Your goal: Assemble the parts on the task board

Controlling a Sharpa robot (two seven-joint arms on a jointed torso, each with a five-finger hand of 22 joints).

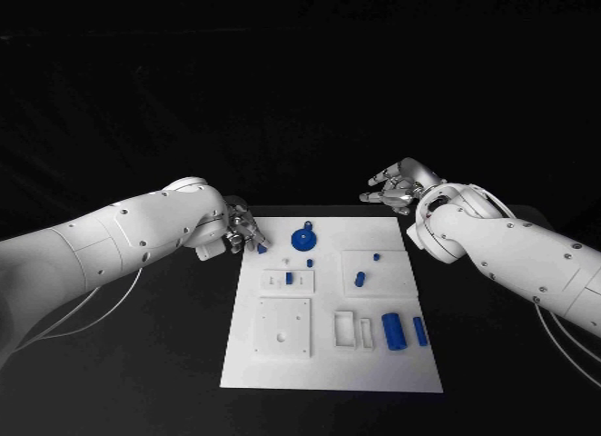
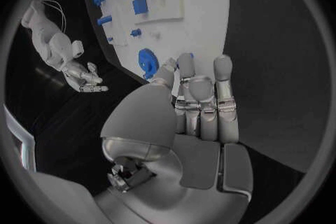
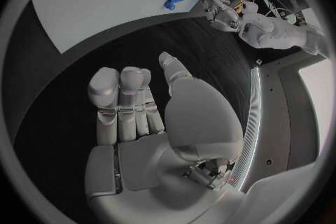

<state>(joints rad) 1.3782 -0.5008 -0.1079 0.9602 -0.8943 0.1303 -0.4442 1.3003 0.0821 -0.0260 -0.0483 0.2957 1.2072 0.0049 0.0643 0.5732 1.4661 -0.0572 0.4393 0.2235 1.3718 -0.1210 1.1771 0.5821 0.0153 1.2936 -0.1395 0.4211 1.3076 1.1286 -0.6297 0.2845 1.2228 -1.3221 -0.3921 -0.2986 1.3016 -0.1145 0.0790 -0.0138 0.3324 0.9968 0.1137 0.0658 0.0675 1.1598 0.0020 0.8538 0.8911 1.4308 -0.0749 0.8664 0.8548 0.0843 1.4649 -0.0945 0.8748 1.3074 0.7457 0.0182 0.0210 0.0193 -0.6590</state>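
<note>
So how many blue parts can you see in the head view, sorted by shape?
Round wheel: 1
Long cylinders: 2
Small pieces on the task board: 4
Small piece at the left hand fingertips, grip unclear: 1
Total: 8

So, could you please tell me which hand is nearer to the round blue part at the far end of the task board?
Left. The left hand sits just beside the round blue part, at the board's edge; the right hand hovers off its far corner.
</note>
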